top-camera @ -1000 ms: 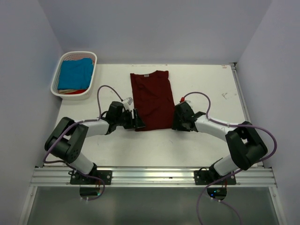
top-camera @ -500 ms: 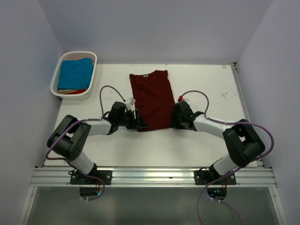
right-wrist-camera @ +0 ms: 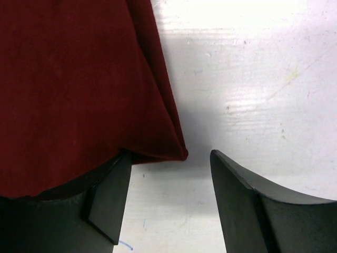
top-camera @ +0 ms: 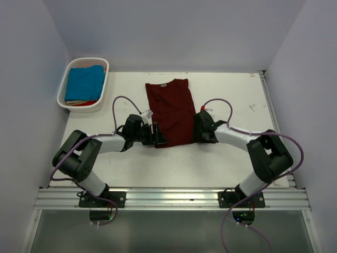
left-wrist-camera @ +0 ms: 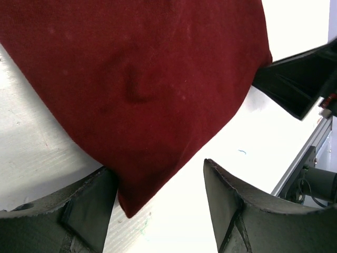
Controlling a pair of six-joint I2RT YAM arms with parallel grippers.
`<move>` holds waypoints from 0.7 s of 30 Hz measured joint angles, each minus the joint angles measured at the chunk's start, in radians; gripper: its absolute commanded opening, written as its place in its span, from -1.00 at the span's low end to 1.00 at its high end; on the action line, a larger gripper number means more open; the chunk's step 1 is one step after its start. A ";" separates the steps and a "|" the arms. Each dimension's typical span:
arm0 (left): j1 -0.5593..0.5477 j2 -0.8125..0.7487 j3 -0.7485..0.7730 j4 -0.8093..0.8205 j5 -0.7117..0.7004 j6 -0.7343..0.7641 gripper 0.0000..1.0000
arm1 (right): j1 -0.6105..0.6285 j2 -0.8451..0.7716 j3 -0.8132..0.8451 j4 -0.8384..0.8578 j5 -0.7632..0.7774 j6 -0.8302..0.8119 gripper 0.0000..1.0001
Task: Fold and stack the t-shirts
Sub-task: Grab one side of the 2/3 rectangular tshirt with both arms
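Left white-and-black arm (top-camera: 108, 142) and right white-and-black arm (top-camera: 237, 139) stretch low, forearms angled inward. Left black two-finger gripper (top-camera: 157, 135) and right black two-finger gripper (top-camera: 197, 132) face each other — jaws of both parted.

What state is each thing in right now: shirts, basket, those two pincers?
Maroon t-shirt: folded narrow, flat on the table.
Basket: upright, holding clothes.
Turquoise t-shirt: lying on top inside it.
Left pincer: open, at the maroon shirt's near corner.
Right pincer: open, at its other near corner.
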 measured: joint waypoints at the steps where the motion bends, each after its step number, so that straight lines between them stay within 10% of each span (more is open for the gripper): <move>1: 0.000 0.000 0.000 0.000 0.000 0.000 0.41 | -0.004 0.020 0.010 0.000 0.004 -0.004 0.26; 11: 0.000 -0.004 -0.003 -0.004 -0.014 0.000 0.34 | -0.031 0.090 0.055 0.072 -0.003 -0.023 -0.42; 18: 0.000 0.000 -0.008 0.004 -0.021 -0.002 0.34 | -0.037 0.090 0.047 0.094 -0.007 -0.031 -0.19; 21: 0.000 0.001 -0.008 0.005 -0.022 -0.008 0.41 | -0.042 0.080 0.033 0.103 -0.011 -0.037 0.23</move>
